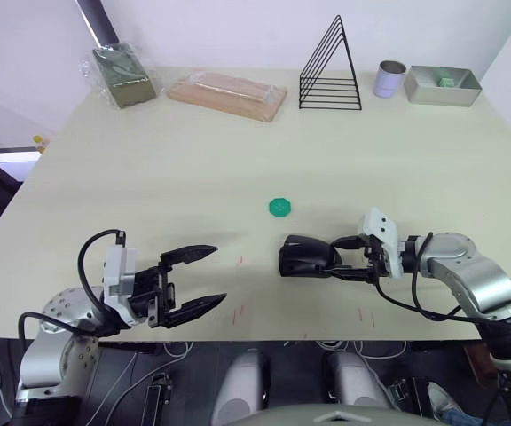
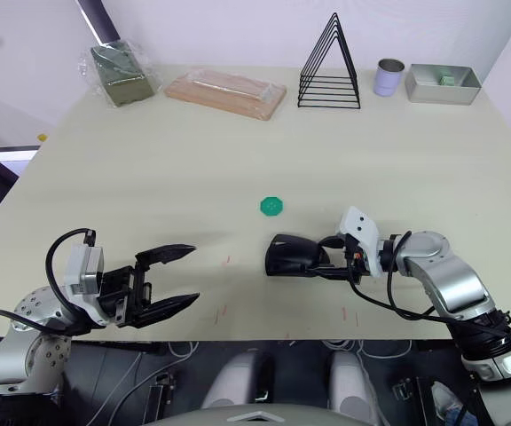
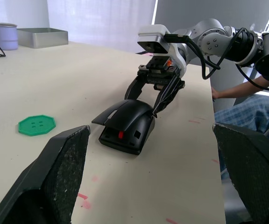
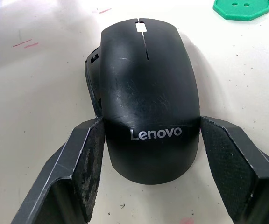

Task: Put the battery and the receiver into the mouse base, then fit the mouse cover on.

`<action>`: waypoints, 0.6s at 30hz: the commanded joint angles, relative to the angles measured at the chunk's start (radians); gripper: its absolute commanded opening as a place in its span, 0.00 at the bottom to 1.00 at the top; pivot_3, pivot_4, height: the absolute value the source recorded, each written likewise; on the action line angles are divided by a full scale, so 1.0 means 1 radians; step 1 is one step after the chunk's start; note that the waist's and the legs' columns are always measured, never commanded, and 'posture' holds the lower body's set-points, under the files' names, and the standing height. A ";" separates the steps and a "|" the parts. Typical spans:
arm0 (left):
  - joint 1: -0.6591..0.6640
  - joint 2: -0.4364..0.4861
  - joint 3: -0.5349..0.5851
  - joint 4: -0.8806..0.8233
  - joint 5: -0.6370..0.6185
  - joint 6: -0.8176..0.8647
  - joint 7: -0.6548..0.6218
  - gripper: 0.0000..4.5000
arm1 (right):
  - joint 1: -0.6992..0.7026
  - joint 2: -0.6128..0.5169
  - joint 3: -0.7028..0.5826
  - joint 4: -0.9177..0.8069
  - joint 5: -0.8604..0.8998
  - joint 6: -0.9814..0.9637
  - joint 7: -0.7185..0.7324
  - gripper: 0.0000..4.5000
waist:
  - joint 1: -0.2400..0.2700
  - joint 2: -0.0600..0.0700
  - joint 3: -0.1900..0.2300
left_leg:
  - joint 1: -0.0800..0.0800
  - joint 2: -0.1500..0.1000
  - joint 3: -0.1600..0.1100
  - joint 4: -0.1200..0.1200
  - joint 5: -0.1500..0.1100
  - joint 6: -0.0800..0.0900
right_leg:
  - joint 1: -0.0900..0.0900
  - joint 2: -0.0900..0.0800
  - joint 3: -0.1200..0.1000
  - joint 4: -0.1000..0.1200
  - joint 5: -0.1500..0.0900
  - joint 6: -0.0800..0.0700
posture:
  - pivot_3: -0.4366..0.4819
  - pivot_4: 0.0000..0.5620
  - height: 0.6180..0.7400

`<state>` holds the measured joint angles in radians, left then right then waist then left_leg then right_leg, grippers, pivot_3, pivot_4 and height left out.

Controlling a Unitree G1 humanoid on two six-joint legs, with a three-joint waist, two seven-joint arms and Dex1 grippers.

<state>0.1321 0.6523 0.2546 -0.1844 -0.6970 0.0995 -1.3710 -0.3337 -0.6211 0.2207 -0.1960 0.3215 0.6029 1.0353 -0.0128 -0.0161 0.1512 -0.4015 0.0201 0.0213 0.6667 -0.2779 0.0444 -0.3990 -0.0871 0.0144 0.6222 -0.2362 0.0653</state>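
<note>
Right gripper (image 1: pixel 351 258) reaches left, its fingers at the rear of the black mouse (image 1: pixel 307 256) near the table's (image 1: pixel 149 169) front edge; green disc (image 1: pixel 279 207) beyond it; left gripper (image 1: pixel 204 279) gapes, empty, well apart

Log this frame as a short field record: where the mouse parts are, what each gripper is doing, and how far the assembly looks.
mouse cover: lying on the mouse base, skewed; base edge shows along one side
right gripper: fingers on either side of the cover's logo end; contact unclear
left gripper: open, holding nothing, apart from the mouse
battery, receiver: cannot tell, hidden under the cover if inside
green disc: loose on the table, beyond the mouse
stage: cover placed, apparently not yet seated
</note>
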 commanded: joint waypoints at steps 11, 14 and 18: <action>0.003 0.016 0.025 -0.016 -0.008 -0.010 -0.005 1.00 | -0.019 -0.001 -0.006 -0.027 0.008 -0.015 0.001 0.73 | 0.000 0.000 0.000 | 0.000 0.000 0.000 0.001 0.000 0.000 | 0.000 0.001 -0.003 0.000 0.000 0.000 | 0.48 0.27 1.00; 0.001 0.015 0.023 -0.015 -0.006 -0.010 -0.006 1.00 | -0.019 -0.002 -0.006 -0.028 0.004 -0.018 -0.002 0.73 | 0.001 0.000 0.000 | 0.000 0.000 0.000 0.001 0.000 0.000 | 0.001 0.001 -0.003 0.000 0.000 0.000 | 0.48 0.27 1.00; -0.003 0.014 0.020 -0.012 -0.005 -0.011 -0.007 1.00 | -0.017 -0.003 -0.006 -0.026 0.004 -0.017 -0.002 0.73 | 0.001 0.000 0.000 | 0.001 -0.001 0.000 0.001 0.000 0.000 | 0.001 0.001 -0.004 0.001 0.000 0.000 | 0.48 0.27 1.00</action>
<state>0.1317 0.6571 0.2624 -0.1844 -0.6970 0.0996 -1.3712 -0.3408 -0.6204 0.2211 -0.1960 0.3202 0.6017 1.0332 -0.0122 -0.0161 0.1512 -0.4009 0.0195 0.0217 0.6680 -0.2777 0.0447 -0.3978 -0.0856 0.0106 0.6229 -0.2362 0.0655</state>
